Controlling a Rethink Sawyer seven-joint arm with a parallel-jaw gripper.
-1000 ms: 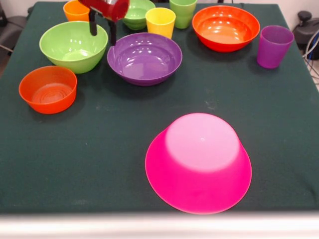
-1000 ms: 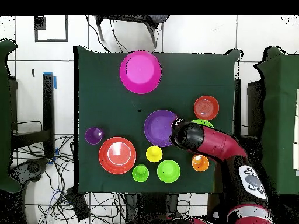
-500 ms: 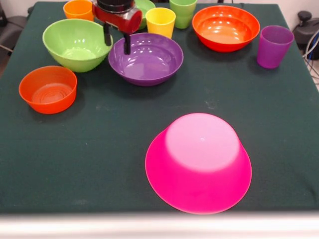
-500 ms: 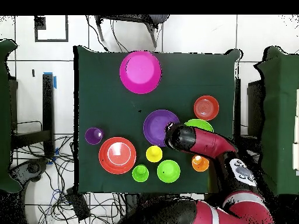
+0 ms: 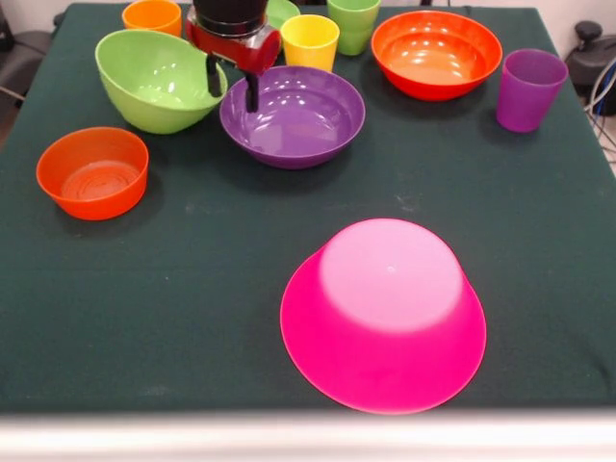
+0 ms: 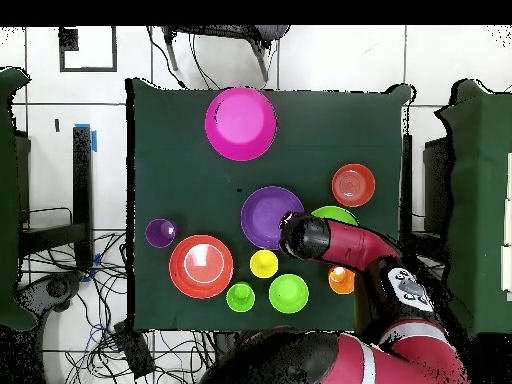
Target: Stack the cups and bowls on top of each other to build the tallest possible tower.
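My gripper [image 5: 232,86] is open and straddles the left rim of the wide purple bowl [image 5: 298,117]. One finger is inside that bowl; the other presses against the light green bowl [image 5: 152,79], which is tilted. An upturned pink bowl [image 5: 385,310] lies near the table's front. A small orange-red bowl [image 5: 93,171] sits at the left and a larger one [image 5: 436,53] at the back right. The orange cup [image 5: 152,16], yellow cup [image 5: 310,40], light green cup [image 5: 353,21] and purple cup [image 5: 529,89] stand along the back. My arm partly hides the small green bowl [image 5: 281,12].
In the overhead view my arm [image 6: 345,245] reaches across the light green bowl [image 6: 338,213] to the purple bowl [image 6: 262,212]. Dark green cloth [image 5: 192,289] covers the table. Cables lie on the floor beyond the table's edges.
My gripper has come down and shifted right onto the purple bowl's rim. The purple bowl has slid slightly right, and the light green bowl has been pushed back and tipped.
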